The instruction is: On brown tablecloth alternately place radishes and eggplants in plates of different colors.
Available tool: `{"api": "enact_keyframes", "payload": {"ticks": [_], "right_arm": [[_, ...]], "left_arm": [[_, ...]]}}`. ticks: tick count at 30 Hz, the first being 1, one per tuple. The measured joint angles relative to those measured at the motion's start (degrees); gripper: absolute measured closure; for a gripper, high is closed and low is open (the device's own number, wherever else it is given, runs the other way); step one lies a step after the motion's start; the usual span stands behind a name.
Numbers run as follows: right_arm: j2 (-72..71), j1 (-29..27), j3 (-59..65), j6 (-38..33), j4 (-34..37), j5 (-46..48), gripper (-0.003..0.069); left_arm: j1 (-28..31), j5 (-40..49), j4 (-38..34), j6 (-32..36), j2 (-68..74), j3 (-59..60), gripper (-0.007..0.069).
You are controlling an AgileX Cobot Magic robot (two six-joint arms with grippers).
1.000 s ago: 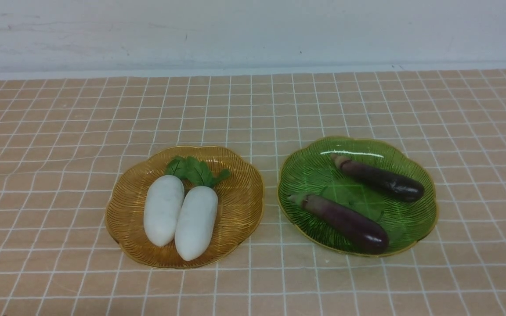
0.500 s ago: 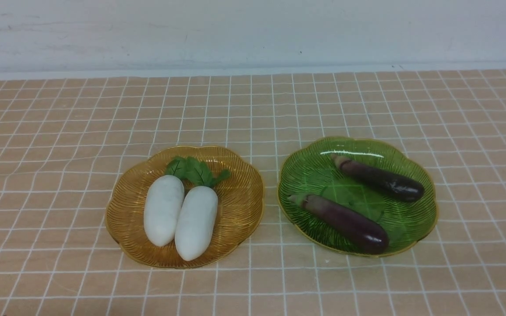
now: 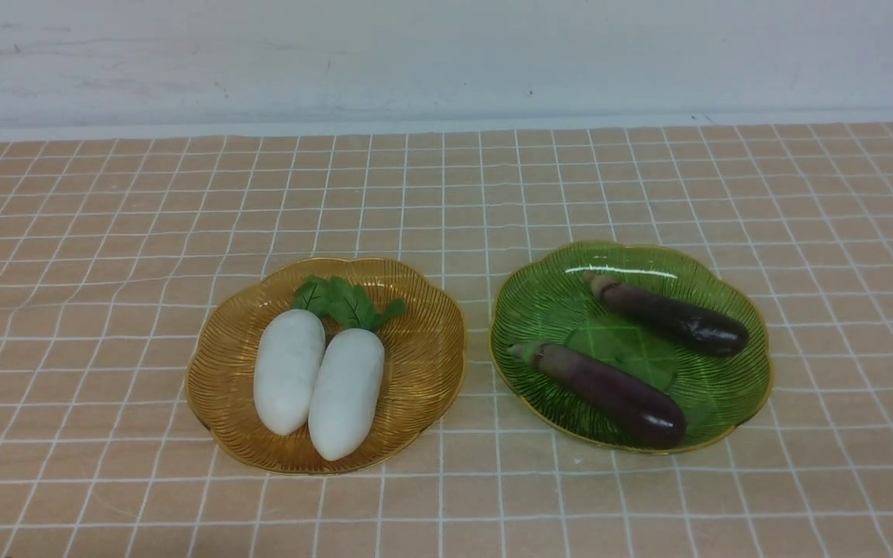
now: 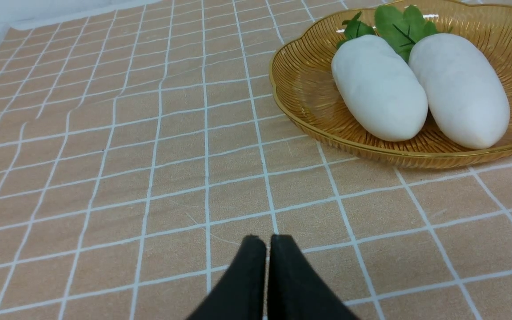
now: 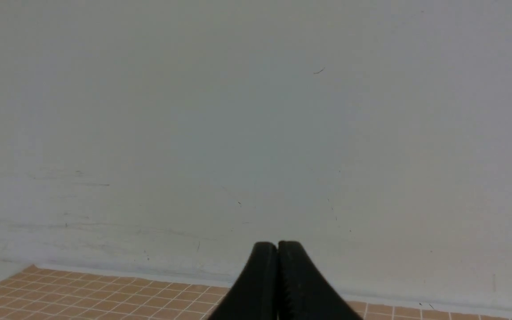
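Radishes lie side by side and touching in the amber plate [image 3: 431,372]: the left radish [image 3: 288,370] and the right radish [image 3: 346,391] are smooth, white and oblong, their dark green leafy tops pointing toward the wall [image 3: 446,54]. Just beside that plate, to its right and apart from it by a narrow strip of cloth, sits the green plate [image 3: 733,395], translucent, ribbed and scalloped with a gold rim. It holds two glossy dark purple eggplants, apart from each other: the far eggplant [image 3: 667,313] and the longer near eggplant [image 3: 605,391], both lying slantwise with brownish stem ends to the left.

The brown tablecloth [image 3: 105,232], tan with thin white grid lines and slightly wrinkled on the left, runs bare around both plates; its far edge ends short of the wall.

The left gripper [image 4: 268,242] hangs over bare cloth near the amber plate, tips pressed together and holding nothing. The right gripper [image 5: 278,246] faces the wall, tips likewise pressed together.
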Motion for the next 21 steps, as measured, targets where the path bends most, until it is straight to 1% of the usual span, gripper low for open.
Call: {"api": "enact_keyframes", "payload": {"ticks": [3, 7, 10, 13, 21], "right_arm": [[0.0, -3.0, 0.6, -0.1, -0.6, 2.5, 0.0674], [0.0, -12.0, 5.3, -0.3, -1.2, 6.0, 0.0674], [0.0, -15.8, 9.4, -0.3, -1.2, 6.5, 0.0674], [0.0, -20.9, 15.4, -0.3, -1.2, 8.4, 0.0674], [0.0, -21.3, 15.5, -0.4, -1.2, 9.3, 0.0674]], "left_arm": [[0.0, 0.0, 0.0, 0.0, 0.0, 0.0, 0.0627], [0.0, 0.0, 0.0, 0.0, 0.0, 0.0, 0.0627], [0.0, 0.0, 0.0, 0.0, 0.0, 0.0, 0.0627], [0.0, 0.0, 0.0, 0.0, 0.0, 0.0, 0.0627], [0.0, 0.0, 0.0, 0.0, 0.0, 0.0, 0.0627]]}}
